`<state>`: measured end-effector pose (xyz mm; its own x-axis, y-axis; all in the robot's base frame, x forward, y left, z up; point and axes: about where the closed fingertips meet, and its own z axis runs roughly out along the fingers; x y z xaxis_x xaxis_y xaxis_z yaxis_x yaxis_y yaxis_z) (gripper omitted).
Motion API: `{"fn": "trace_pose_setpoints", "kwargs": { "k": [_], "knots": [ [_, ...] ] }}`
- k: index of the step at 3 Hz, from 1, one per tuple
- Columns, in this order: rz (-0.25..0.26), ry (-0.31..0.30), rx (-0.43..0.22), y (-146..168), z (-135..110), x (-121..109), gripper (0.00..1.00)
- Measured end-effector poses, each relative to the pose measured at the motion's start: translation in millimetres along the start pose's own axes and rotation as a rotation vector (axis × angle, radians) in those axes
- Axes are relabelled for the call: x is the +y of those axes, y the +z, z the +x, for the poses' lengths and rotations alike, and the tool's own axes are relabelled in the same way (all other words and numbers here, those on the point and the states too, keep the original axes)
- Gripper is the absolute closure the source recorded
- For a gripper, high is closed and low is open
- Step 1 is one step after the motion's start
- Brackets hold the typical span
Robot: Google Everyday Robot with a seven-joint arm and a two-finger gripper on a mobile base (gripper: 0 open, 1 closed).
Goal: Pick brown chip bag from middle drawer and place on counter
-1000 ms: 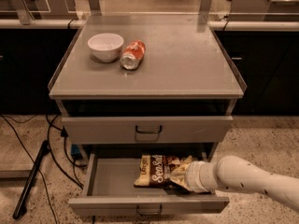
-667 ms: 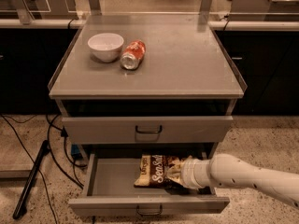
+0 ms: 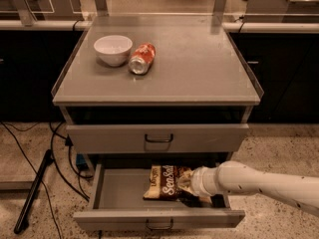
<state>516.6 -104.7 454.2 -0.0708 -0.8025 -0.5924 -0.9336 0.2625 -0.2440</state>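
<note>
The brown chip bag (image 3: pixel 164 182) lies flat in the pulled-out middle drawer (image 3: pixel 119 195), dark brown with white lettering. My white arm reaches in from the right, and the gripper (image 3: pixel 188 183) is down in the drawer at the bag's right end, touching or covering it. The counter (image 3: pixel 199 59) is the grey cabinet top above.
A white bowl (image 3: pixel 113 49) and an orange-red soda can (image 3: pixel 141 59) lying on its side sit at the counter's back left. A shut drawer (image 3: pixel 158 138) is above the open one. Cables and a dark pole (image 3: pixel 32 193) lie on the floor at the left.
My arm has moved slightly left, further over the bag's right end. The bag has not visibly moved.
</note>
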Motion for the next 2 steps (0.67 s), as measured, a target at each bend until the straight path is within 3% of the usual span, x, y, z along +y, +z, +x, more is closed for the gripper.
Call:
{"fn": "trace_pose_setpoints", "kwargs": {
  "k": [1,2],
  "knots": [
    [-0.002,-0.004,0.005,7.4,3.8,-2.8,0.24],
    [-0.003,-0.006,0.006,11.1,5.1,-4.0,0.15]
  ]
}}
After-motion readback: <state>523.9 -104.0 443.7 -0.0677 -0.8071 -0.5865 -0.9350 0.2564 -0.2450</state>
